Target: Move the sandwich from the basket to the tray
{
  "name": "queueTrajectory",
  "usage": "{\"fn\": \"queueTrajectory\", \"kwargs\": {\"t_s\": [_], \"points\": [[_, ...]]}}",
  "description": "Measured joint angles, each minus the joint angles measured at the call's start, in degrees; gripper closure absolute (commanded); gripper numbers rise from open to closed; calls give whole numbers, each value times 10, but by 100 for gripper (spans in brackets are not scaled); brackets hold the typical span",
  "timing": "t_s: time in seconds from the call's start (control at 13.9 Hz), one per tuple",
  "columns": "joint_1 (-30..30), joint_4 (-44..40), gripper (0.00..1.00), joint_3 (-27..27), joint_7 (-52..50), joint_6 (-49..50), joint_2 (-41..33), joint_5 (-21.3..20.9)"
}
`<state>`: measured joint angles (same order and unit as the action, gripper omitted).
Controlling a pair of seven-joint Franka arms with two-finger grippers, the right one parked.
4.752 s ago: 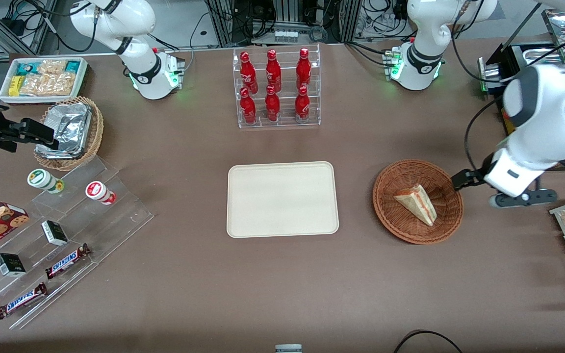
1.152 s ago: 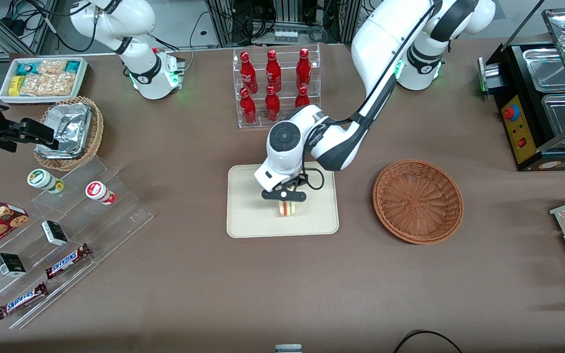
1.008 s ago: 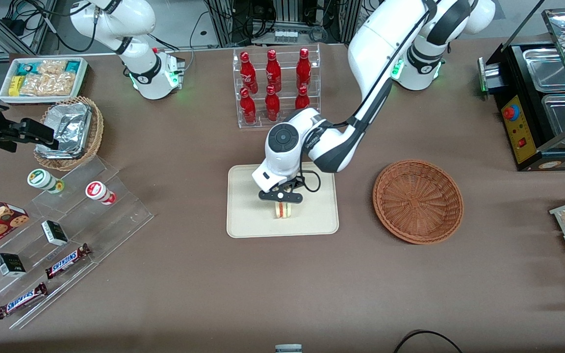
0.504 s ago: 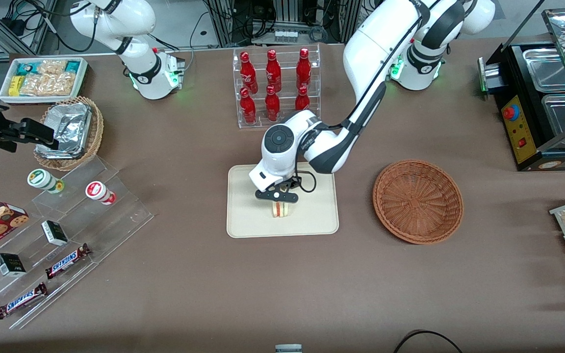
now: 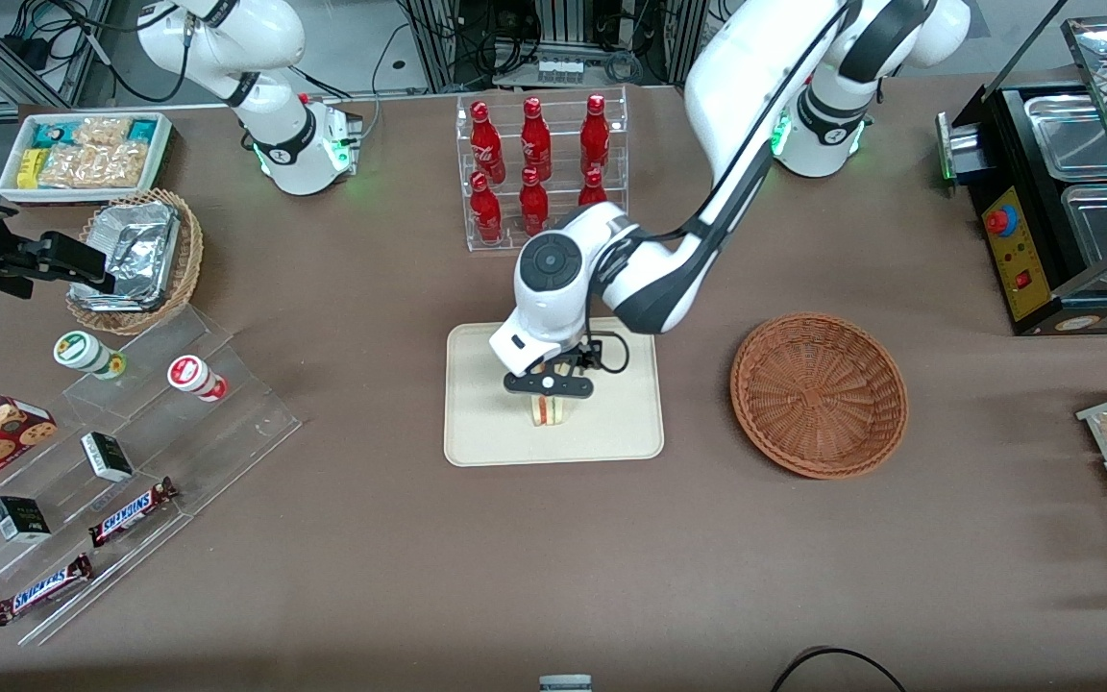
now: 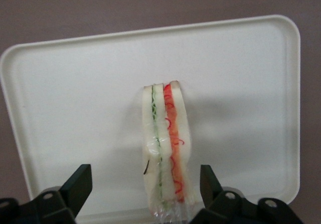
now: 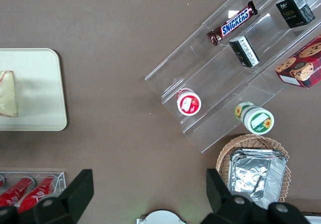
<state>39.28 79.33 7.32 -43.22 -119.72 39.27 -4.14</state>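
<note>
Sandwich (image 5: 550, 410) stands on its crust edge on the tray (image 5: 477, 423), near the middle, filling stripes facing up toward the wrist camera. Directly above it hangs the claw (image 6: 145, 196), spread wide, one finger on each side of the wedge (image 6: 165, 153) and neither touching it, so nothing is gripped. Release looks done; the sensible finish is a straight vertical lift, no sideways drift, lest a finger tip the wedge over. Toward the working arm's end of the counter (image 5: 611, 557), the basket (image 5: 819, 394) sits empty.
</note>
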Motion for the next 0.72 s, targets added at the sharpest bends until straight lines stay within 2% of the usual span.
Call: {"fn": "queueTrajectory", "kwargs": {"t_s": [0.22,0.5,0.72], "points": [[-42,-2,0,-3,-14,59,-69,0],[-126,2,0,-5,-20,125,-151,0],[-181,33,0,-5,-19,142,-209,0]]}}
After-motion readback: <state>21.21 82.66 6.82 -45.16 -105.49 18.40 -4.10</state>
